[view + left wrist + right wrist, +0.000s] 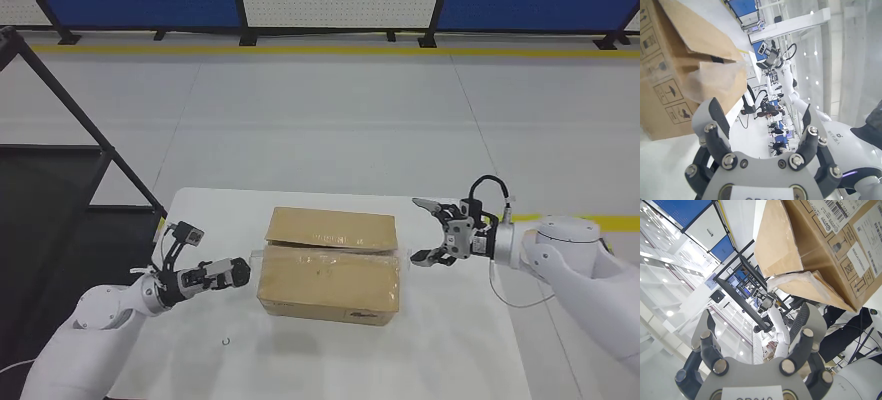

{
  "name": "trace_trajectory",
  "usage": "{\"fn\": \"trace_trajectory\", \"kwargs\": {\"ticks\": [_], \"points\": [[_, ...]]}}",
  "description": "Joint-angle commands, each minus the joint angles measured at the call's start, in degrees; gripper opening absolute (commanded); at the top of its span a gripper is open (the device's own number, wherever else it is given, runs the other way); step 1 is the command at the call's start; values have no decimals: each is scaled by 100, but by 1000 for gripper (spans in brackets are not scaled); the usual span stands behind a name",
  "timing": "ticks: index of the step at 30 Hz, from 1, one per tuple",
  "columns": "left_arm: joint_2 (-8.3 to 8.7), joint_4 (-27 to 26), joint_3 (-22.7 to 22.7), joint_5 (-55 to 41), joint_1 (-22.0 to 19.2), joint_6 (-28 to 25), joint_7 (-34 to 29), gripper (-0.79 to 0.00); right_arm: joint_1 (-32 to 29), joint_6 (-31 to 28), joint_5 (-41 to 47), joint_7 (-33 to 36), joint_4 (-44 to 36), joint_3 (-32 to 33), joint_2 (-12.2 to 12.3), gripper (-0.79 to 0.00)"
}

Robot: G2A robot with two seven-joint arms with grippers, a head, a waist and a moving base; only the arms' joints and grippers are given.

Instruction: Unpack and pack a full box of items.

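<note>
A brown cardboard box [330, 270] stands in the middle of the white table [450, 340]. Its two long top flaps lie nearly closed, with the far one slightly raised and clear tape scraps at both ends. My left gripper [237, 272] is open just off the box's left end, level with the flap edges [719, 75]; nothing lies between its fingers [719, 115]. Just off the box's right end, my right gripper [432, 232] is open and holds nothing. In the right wrist view the box [829, 237] shows printed labels, and the gripper [756, 321] faces its taped flap corner.
A small dark ring-shaped bit [228, 343] lies on the table in front of my left arm. A black metal frame [60, 200] stands beside the table's left edge. The near strip of table in front of the box is bare.
</note>
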Motion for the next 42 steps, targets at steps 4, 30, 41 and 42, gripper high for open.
{"fn": "trace_trajectory", "kwargs": {"ticks": [4,30,41,42], "points": [[-29,23,-38,1,-105,100,28,0,-136,-440,-256,328,-183,113,-14,0],[-70,408,-242,476,277,273,185,0,-511,-1324,-1149,-1025,-807,-451,-666,0],[-165,516,-124,487,249,544,326,0,-595,-1481,-1426,-1522,-917,-544,-861,0],[-178,546,-104,497,231,544,336,0,-556,-1508,-1479,-1560,-890,-584,-914,0]]}}
